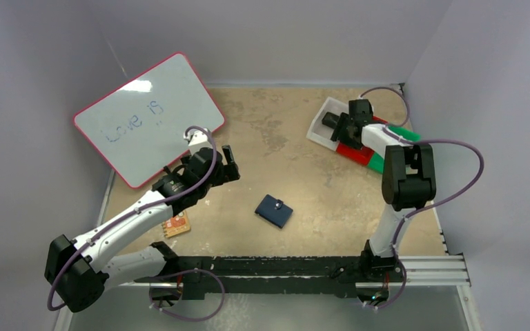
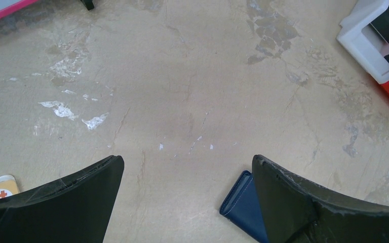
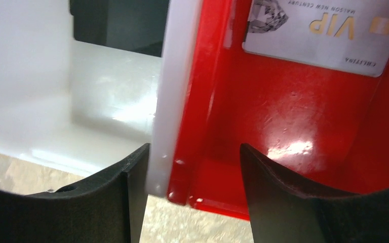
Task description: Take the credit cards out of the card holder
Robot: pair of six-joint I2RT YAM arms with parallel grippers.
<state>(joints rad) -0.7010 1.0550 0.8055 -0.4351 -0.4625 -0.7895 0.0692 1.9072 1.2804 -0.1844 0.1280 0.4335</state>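
Here, in the top view, the card holder (image 1: 275, 211) lies closed on the middle of the table (image 1: 283, 138), well apart from both arms. The left gripper (image 1: 229, 165) hangs near the whiteboard (image 1: 148, 127), and an orange pad (image 1: 177, 225) lies under this arm. The right gripper (image 1: 341, 125) is at the far right, over the white bin (image 1: 319, 129) and the red bin (image 1: 354, 154). In the left wrist view, the left gripper (image 2: 186, 157) has its fingers wide apart with only bare table between them; a corner of the card holder (image 2: 240, 202) shows beside the right finger. In the right wrist view, the right gripper (image 3: 193, 147) stands with fingers apart around the adjoining walls of the white bin (image 3: 106, 106) and the red bin (image 3: 283, 111), not clamped. One credit card (image 3: 324, 35), marked VIP, lies in the red bin.
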